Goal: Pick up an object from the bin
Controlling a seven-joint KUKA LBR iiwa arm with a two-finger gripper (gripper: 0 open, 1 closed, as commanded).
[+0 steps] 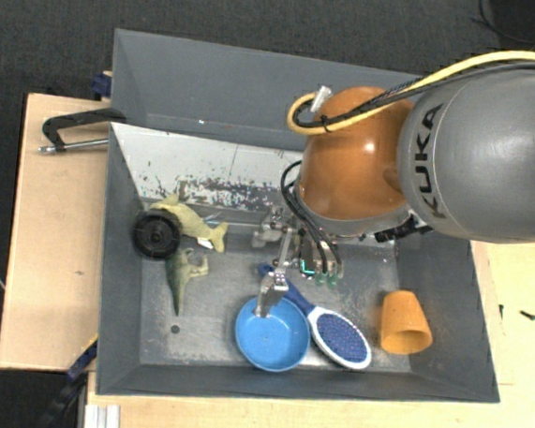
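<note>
The gripper [272,295] hangs at the back rim of the blue bowl [270,342] near the front wall of the bin [201,339], spread or pressed together I cannot tell, with a blue brush [341,339] touching the bowl's right side, an orange cup [404,323] beyond, and a black wheel [156,234] well to the left.

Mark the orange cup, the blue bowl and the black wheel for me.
orange cup [402,317], camera view, on its outer side wall.
blue bowl [269,346], camera view, on its inner floor.
black wheel [155,235], camera view, on its hub.
</note>
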